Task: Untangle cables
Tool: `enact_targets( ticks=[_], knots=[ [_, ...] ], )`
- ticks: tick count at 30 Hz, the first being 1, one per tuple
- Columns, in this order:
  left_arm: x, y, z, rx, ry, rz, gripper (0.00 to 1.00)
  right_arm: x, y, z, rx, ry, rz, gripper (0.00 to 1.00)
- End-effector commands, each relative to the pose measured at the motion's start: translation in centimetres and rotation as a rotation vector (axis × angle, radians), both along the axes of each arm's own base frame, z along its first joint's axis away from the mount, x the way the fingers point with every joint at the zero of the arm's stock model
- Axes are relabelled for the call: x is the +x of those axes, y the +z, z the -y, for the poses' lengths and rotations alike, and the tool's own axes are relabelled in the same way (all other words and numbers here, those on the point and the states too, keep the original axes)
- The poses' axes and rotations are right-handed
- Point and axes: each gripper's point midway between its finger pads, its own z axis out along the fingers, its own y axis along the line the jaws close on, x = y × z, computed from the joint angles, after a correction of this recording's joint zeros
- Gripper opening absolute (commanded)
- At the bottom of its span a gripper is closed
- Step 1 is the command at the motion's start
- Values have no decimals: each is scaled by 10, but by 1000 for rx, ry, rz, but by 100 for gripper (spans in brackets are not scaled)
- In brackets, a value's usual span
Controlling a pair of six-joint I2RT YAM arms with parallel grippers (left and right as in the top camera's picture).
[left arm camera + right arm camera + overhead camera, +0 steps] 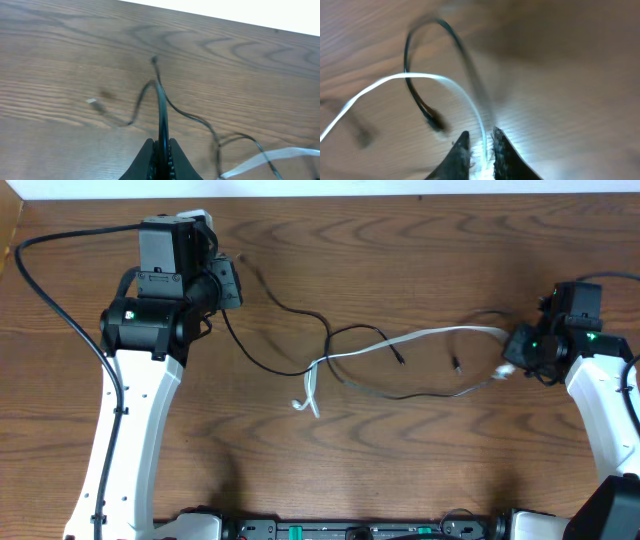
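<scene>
Black cable (285, 308) is clamped in my left pincer (161, 144) at upper left, white cable (430, 333) is in my opening right pincer (481, 134) at far right. They cross mid-frame. I judge this the separating step; next, let the white cable go.

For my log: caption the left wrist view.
Left gripper pinching the black cable over the table, white cable lower right.

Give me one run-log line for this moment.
left gripper: shut on black cable | right gripper: opening around white cable | status: not yet untangled
</scene>
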Motion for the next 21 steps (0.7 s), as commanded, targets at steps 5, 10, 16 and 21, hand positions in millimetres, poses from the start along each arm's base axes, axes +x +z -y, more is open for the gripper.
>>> enact_targets(
  ticks=[5, 10, 16, 21],
  knots=[
    [-3, 32, 53, -156, -296, 107, 7, 29, 55, -69, 304, 333, 234, 65],
    [-12, 81, 97, -323, -550, 271, 7, 34, 86, -90, 411, 414, 308, 89],
    [-18, 166, 122, -566, -665, 503, 7, 30, 102, -125, 506, 534, 349, 89],
    [-21, 229, 122, -764, -643, 643, 7, 26, 102, -155, 486, 618, 353, 90]
  ],
)
